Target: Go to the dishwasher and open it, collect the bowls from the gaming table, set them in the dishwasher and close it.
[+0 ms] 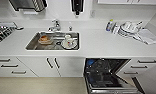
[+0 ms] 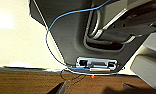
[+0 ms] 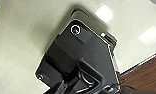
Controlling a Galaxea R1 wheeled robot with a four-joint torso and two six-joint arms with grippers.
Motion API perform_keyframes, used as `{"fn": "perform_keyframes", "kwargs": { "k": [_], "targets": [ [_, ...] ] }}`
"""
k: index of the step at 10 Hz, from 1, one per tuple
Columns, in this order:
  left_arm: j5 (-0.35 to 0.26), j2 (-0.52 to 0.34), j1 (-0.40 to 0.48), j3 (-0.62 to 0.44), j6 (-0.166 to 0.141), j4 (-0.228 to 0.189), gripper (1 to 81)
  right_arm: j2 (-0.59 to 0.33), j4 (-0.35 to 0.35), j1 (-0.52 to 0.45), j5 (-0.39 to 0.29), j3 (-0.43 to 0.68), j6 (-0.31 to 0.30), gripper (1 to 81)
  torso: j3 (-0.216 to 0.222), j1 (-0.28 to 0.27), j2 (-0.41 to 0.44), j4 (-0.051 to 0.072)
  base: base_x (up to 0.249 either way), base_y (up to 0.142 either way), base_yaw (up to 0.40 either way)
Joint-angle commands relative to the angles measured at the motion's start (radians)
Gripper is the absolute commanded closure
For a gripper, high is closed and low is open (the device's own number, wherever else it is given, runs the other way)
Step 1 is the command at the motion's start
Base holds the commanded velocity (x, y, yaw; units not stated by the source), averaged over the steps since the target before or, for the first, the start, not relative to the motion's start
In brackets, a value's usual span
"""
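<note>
The dishwasher (image 1: 106,75) stands open under the worktop's (image 1: 99,47) front edge, racks showing. Whether either gripper is open cannot be told.

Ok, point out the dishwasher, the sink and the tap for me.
dishwasher (image 1: 104,72): head view, on the dark interior with racks, door open.
sink (image 1: 34,44): head view, on the bare steel basin at one end.
tap (image 1: 55,25): head view, on the metal body behind the sink.

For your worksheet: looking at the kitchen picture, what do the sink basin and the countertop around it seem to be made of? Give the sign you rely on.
Sink basin: likely stainless steel with a brushed, dull sheen; it looks grey and metallic, with soft reflections on its walls.
Countertop: a smooth white surface, perhaps laminate or solid composite; it is evenly white and seamless, but the look alone cannot settle which.
</note>
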State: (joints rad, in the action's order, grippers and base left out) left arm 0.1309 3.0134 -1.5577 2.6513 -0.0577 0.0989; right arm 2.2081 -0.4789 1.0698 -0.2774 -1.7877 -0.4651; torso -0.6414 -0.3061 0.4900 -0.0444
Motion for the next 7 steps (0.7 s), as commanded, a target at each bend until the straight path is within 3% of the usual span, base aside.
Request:
{"fn": "perform_keyframes", "kwargs": {
  "k": [1, 4, 7],
  "targets": [
    [-0.085, -0.005, -0.037, -0.007, -0.004, 0.008, 1.0, -0.029, -0.171, -0.044, -0.062, -0.046, -0.003, 1.0, 0.0, -0.063, 0.097, 0.0, 0.0, 0.0, 0.0],
    [-0.085, -0.01, -0.037, -0.007, -0.004, 0.01, 1.0, -0.002, -0.295, -0.044, -0.057, -0.146, -0.001, 1.0, 0.0, -0.13, 0.205, 0.0, 0.0, 0.0, 0.0],
    [-0.085, -0.017, -0.037, -0.007, -0.004, 0.01, 1.0, 0.072, -0.395, -0.015, -0.042, -0.318, -0.001, 1.0, 0.001, -0.198, 0.314, 0.0, 0.0, 0.0, 0.0]
  ]
}}
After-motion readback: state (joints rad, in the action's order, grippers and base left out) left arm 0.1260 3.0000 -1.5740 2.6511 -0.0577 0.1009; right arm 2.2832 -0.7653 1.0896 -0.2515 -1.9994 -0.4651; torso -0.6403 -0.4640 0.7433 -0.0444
